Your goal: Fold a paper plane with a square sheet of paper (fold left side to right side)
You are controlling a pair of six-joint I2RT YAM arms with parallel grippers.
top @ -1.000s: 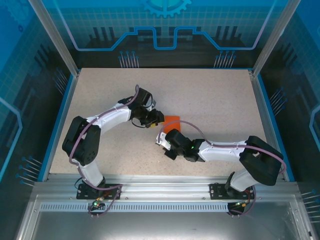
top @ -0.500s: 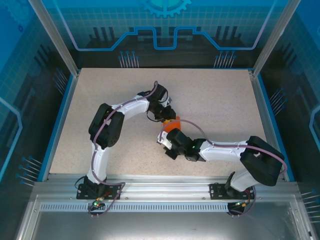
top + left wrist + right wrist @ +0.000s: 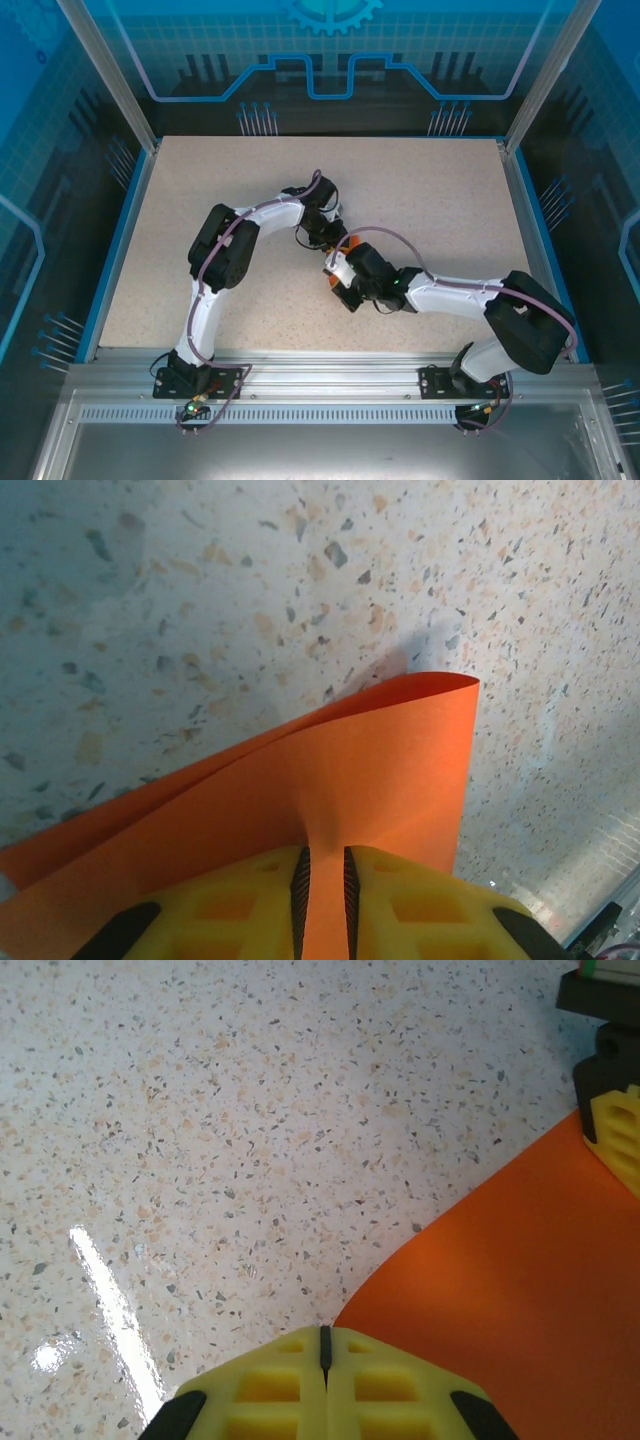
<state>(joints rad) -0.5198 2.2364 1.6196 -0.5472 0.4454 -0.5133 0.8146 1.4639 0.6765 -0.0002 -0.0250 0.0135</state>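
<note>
Beige speckled tabletop (image 3: pixel 430 190), blue walls (image 3: pixel 400 60), orange paper (image 3: pixel 380 770)

The square sheet of paper (image 3: pixel 330 780) runs past the lower edge

1. The top view is bright and even, lit from overhead. The speckled beige bench (image 3: pixel 430 190) is sharp, and the shadows on it are faint and soft.
2. In the right wrist view a white streak of glare crosses the bench at lower left.
3. In the left wrist view the thin bright orange sheet of paper (image 3: pixel 380 770) throws a soft grey shadow beyond its upper corner. The upper left of this view turns bluish and blurred.
</note>
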